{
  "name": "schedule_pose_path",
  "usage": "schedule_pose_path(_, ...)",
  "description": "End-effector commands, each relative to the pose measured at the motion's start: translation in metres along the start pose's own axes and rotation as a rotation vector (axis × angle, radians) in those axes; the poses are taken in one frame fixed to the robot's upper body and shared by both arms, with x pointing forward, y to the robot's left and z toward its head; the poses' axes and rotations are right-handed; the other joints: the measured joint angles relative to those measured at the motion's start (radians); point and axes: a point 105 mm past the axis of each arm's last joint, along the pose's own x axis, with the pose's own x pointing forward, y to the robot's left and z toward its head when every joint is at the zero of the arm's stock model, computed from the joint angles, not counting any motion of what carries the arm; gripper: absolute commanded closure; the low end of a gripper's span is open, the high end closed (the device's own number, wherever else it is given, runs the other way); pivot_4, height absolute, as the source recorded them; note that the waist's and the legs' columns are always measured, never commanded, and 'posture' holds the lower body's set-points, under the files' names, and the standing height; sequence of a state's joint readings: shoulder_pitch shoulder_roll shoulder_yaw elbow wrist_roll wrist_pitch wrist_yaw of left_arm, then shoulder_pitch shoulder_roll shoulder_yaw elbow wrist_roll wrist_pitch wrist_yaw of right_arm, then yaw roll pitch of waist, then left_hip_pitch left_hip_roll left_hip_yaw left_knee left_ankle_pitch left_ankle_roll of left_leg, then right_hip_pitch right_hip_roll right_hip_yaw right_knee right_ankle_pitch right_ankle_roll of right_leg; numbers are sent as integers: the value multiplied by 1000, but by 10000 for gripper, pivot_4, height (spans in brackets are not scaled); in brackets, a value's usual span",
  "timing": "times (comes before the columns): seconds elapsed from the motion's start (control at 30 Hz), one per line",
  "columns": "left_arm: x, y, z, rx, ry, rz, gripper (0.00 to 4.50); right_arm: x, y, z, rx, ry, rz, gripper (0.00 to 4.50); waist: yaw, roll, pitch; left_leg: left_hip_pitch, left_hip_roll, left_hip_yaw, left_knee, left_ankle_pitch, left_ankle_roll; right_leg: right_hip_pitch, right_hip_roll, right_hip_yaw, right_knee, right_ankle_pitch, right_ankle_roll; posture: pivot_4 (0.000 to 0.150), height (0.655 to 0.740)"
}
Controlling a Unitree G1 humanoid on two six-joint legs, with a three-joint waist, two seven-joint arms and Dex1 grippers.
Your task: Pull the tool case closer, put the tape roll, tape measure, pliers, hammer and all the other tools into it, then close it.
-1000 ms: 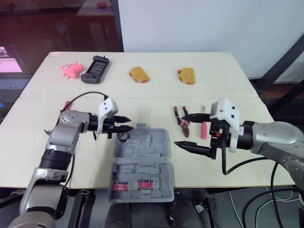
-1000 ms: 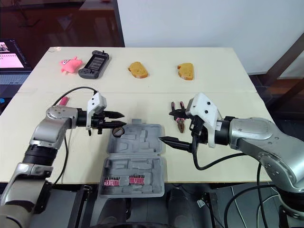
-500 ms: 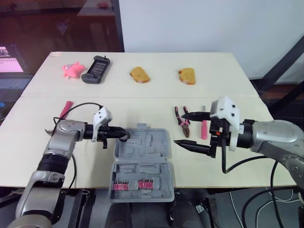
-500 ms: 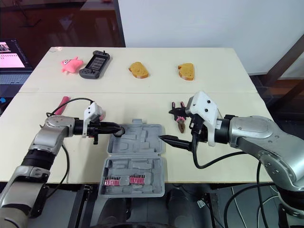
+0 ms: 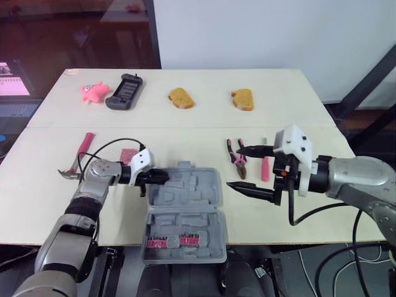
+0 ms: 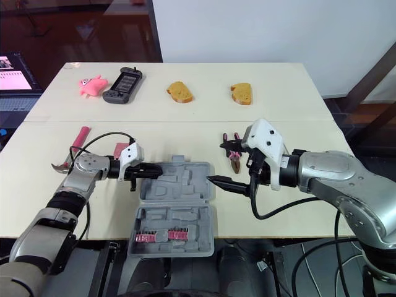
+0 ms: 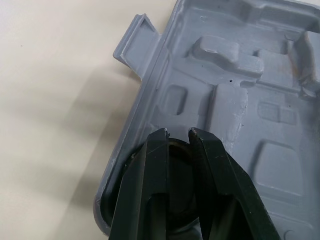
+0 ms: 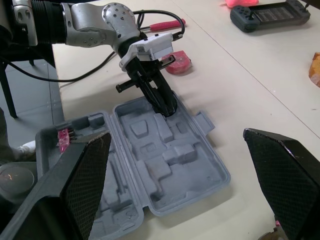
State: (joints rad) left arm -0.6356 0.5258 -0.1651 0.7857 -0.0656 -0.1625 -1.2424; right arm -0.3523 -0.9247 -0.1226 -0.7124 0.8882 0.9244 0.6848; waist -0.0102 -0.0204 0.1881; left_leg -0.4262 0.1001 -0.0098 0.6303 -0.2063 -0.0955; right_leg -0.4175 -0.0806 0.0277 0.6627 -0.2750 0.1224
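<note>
The grey tool case lies open at the table's front edge, with pink bits in its near half. My left gripper is shut over a black tape roll, which lies in the far left corner of the case. Left of it lie a pink tape measure and a pink-handled hammer. My right gripper hangs open just right of the case, above the pink-handled pliers. A pink screwdriver lies beside them.
Along the far side of the table lie a pink toy pig, a black game controller and two pieces of bread. The case's near half overhangs the table's front edge.
My left arm has lowered, bringing the tape roll down into the case's far left corner. The hammer and tape measure came into sight. The right arm has stayed still.
</note>
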Motion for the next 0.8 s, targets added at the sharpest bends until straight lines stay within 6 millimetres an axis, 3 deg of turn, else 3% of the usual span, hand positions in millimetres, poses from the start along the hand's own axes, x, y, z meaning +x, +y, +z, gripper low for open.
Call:
schedule_pose_path(0.03, -4, -4, -12, -61, 18, -11, 37831, -4, 0, 8, -41, -12, -9, 0, 0, 0, 0, 0, 0, 0, 0, 0, 0, 0, 0, 0, 0, 0, 0, 1500, 7207)
schedule_pose_path(0.23, -21, 5, 17, -138, -88, 14, 37831, -2, -9, -3, -52, -11, -61, 0, -1, 0, 0, 0, 0, 0, 0, 0, 0, 0, 0, 0, 0, 0, 0, 1500, 7207)
schedule_pose_path(0.33, -42, 8, 34, -124, -128, 65, 29736, -8, -12, -12, 20, -22, -32, 0, -1, 0, 0, -1, 0, 0, 0, 0, 0, 0, 0, 0, 0, 0, 0, 1500, 7207)
schedule_pose_path(0.47, -86, 11, 45, -110, -170, 231, 9461, -21, -22, -27, 54, -12, -44, 0, -4, 0, 0, -1, 0, 0, 0, 0, 0, 0, 0, 0, 0, 0, 0, 1500, 7207)
schedule_pose_path(0.53, -108, 8, 41, -117, -177, 331, 88, -28, -28, -37, 66, 1, -61, 0, -3, 0, 0, 0, 0, 0, -1, 0, 0, 0, 0, 0, 0, 0, 0, 1500, 7207)
schedule_pose_path(0.67, -149, -15, 14, -173, -151, 533, 88, -51, -49, -55, 97, -12, -181, 0, -5, 0, 0, 0, 0, 0, -1, 0, 0, 0, 0, 0, -1, 0, 0, 1500, 7207)
schedule_pose_path(0.8, -179, -43, -22, -249, -100, 674, 88, -76, -54, -86, 134, 40, -260, 0, 4, -1, 0, 0, 0, 0, -1, 0, 0, 0, 0, 0, -2, 0, 0, 1500, 7207)
